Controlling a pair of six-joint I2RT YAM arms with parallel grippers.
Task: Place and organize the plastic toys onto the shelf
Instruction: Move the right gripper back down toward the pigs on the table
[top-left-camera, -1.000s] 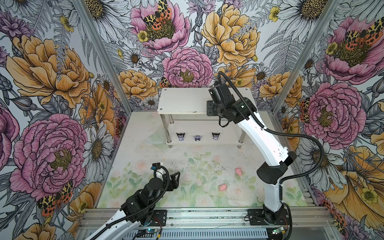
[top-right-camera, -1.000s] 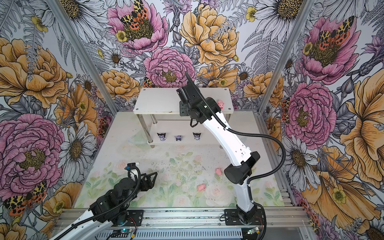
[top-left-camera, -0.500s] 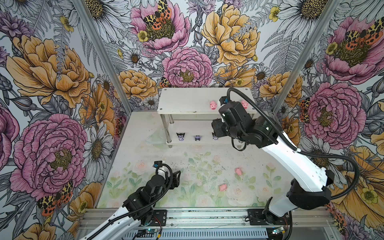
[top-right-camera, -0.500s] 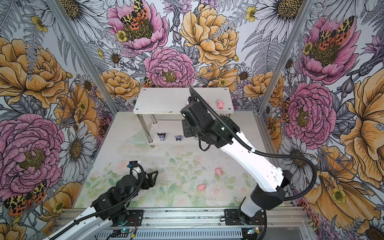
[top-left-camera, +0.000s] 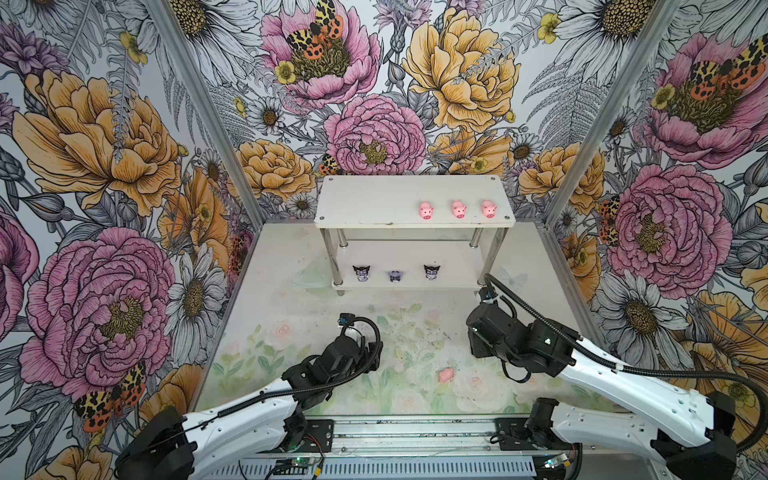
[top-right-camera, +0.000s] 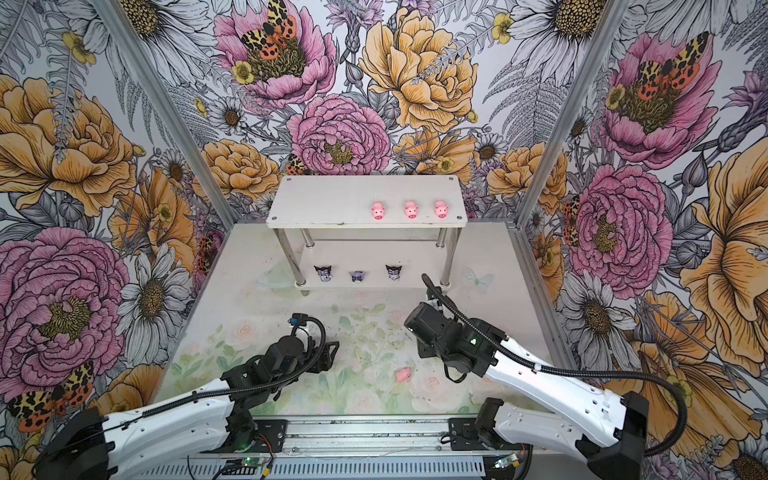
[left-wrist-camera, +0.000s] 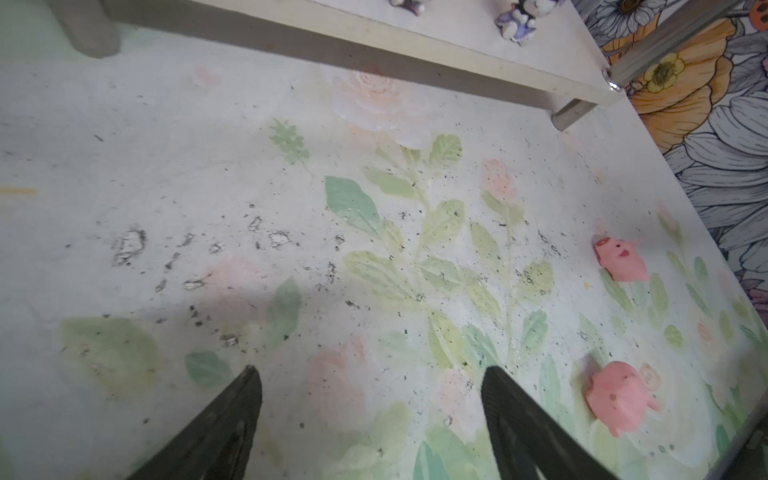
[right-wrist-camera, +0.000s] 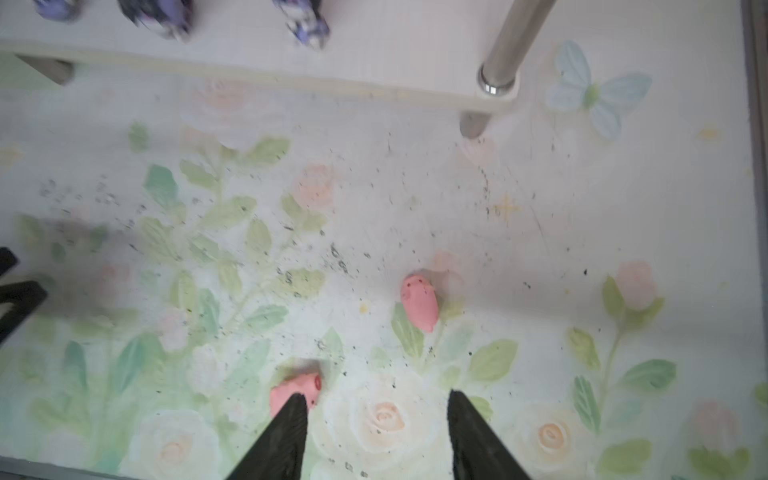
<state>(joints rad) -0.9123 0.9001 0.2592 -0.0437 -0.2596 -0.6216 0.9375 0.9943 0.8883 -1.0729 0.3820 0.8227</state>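
Hovering half open and empty, the right tool (right-wrist-camera: 375, 395) has the near pig (right-wrist-camera: 297, 384) just beside its finger, lower centre (this arm is nearer); the far pig (right-wrist-camera: 419, 303) lies ahead, lengthwise toward the shelf (right-wrist-camera: 395, 45). Left tool (left-wrist-camera: 370, 368) gapes empty.

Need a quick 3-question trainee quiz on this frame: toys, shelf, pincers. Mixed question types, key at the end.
1. Multiple choice: how many pink pigs stand on the top tier of the shelf? A) two B) three C) five
2. True or false: the left pincer is shut on a pig.
3. Fill in: the three black-and-lavender figures sit on the shelf's ____ tier.

Key: 1) B. 2) False: its jaws stand apart with nothing between them. 3) lower.
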